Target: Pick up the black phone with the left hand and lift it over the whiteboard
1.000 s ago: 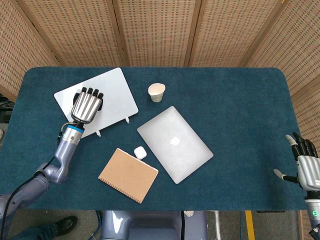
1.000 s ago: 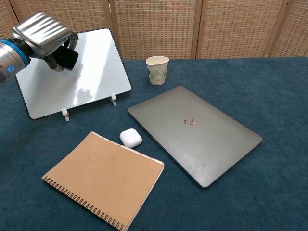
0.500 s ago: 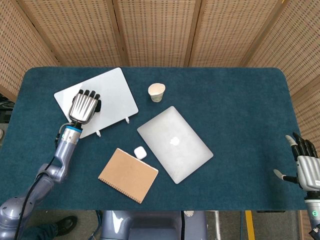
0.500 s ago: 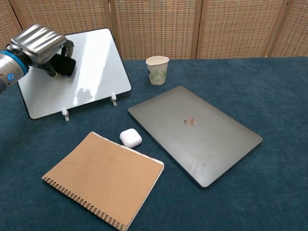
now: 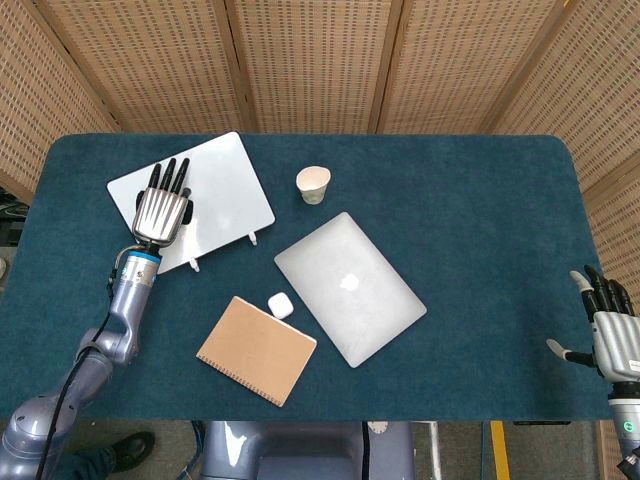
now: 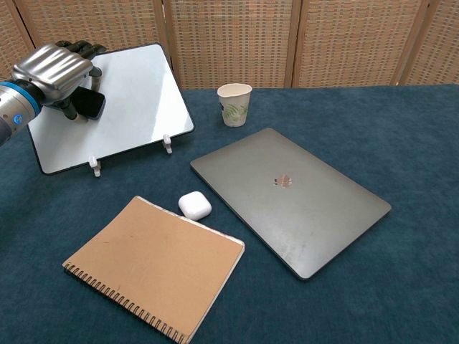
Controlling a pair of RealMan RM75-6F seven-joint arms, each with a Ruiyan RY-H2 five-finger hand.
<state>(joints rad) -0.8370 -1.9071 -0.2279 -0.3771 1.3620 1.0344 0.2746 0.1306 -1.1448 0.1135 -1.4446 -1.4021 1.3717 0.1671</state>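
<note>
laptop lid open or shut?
Shut. The laptop lies flat on the table with its lid down, logo facing up; no screen or keyboard shows in either view.

two views of my table: one from overhead, one low from the chest.

my head view looks steeply down on the whole table (image 5: pixel 480 200); my chest view sits nearer, facing the wicker screen (image 6: pixel 237 36). both share the whiteboard (image 5: pixel 225 185), cup (image 5: pixel 313 184), laptop (image 5: pixel 350 288) and notebook (image 5: pixel 256 350).
</note>
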